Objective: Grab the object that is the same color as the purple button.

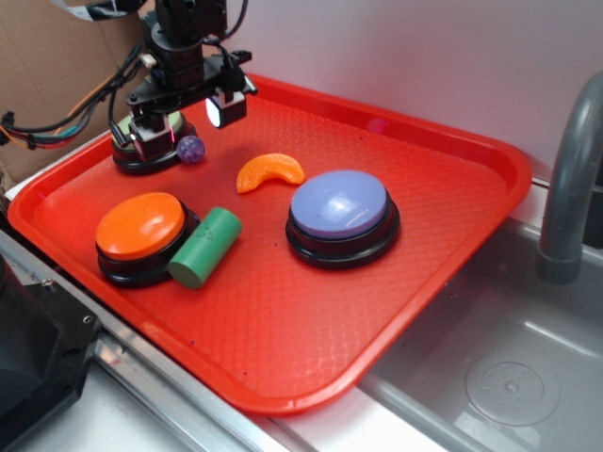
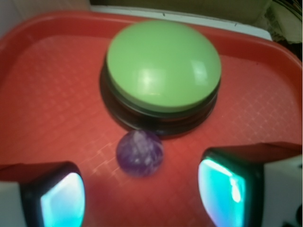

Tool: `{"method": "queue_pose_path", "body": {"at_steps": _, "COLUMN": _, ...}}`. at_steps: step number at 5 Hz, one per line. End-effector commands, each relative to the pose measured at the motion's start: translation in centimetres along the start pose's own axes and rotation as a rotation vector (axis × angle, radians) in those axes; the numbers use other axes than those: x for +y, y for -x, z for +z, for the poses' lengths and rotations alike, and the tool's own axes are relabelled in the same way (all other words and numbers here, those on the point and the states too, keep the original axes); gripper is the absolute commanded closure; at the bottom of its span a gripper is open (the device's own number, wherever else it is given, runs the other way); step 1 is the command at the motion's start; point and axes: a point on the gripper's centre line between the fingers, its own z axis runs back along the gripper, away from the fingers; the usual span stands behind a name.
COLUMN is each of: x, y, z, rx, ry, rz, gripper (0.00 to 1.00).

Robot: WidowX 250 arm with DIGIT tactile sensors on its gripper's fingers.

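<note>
Starting at the near rim of the red tray [image 1: 283, 400] and finding nothing of the task there. Moving a little farther in, passing the green cylinder [image 1: 205, 247] lying on its side and leaning against the orange button [image 1: 139, 226] on the left, neither of them wanted. Reaching, at about the same depth on the right, the purple button [image 1: 337, 204], standing alone and serving only as the colour reference. Passing the orange wedge [image 1: 269, 171] just beyond it, near the tray's middle. Arriving at the far-left corner, where the purple ball [image 1: 190, 149] is resting on the tray floor just beside the right of the green button's [image 1: 141, 162] black base, apparently touching it or nearly so. Hovering directly above that spot, the gripper [image 1: 188, 124], with jaws spread wide apart and holding nothing. Seeing the same from the wrist view: the ball [image 2: 140, 152] sitting centred between the two fingers [image 2: 64, 201], clear of both pads, with the green button [image 2: 163, 64] just behind it. Judging the choice of target and the lining-up as done, and the descent, the closing on the ball and the lift as not yet done. Expecting some trouble in closing, the ball being round, glossy and likely to roll or squirt out against the button.
</note>
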Motion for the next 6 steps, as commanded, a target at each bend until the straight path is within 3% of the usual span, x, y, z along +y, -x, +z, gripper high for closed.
{"method": "queue_pose_path", "body": {"at_steps": 1, "x": 1.4, "y": -1.9, "z": -1.0, "rx": -0.035, "ry": 0.02, "rz": 0.069, "gripper": 0.0}}
{"method": "queue_pose_path", "body": {"at_steps": 3, "x": 1.6, "y": -2.3, "z": -2.7, "rx": 0.051, "ry": 0.02, "rz": 0.063, "gripper": 0.0}}
{"method": "queue_pose_path", "body": {"at_steps": 4, "x": 1.6, "y": -2.8, "z": -3.0, "rx": 0.05, "ry": 0.034, "rz": 0.064, "gripper": 0.0}}
{"method": "queue_pose_path", "body": {"at_steps": 5, "x": 1.6, "y": -2.7, "z": -2.9, "rx": 0.033, "ry": 0.039, "rz": 0.061, "gripper": 1.0}}
{"method": "queue_pose_path", "body": {"at_steps": 6, "x": 1.4, "y": -2.8, "z": -2.6, "rx": 0.042, "ry": 0.064, "rz": 0.045, "gripper": 1.0}}
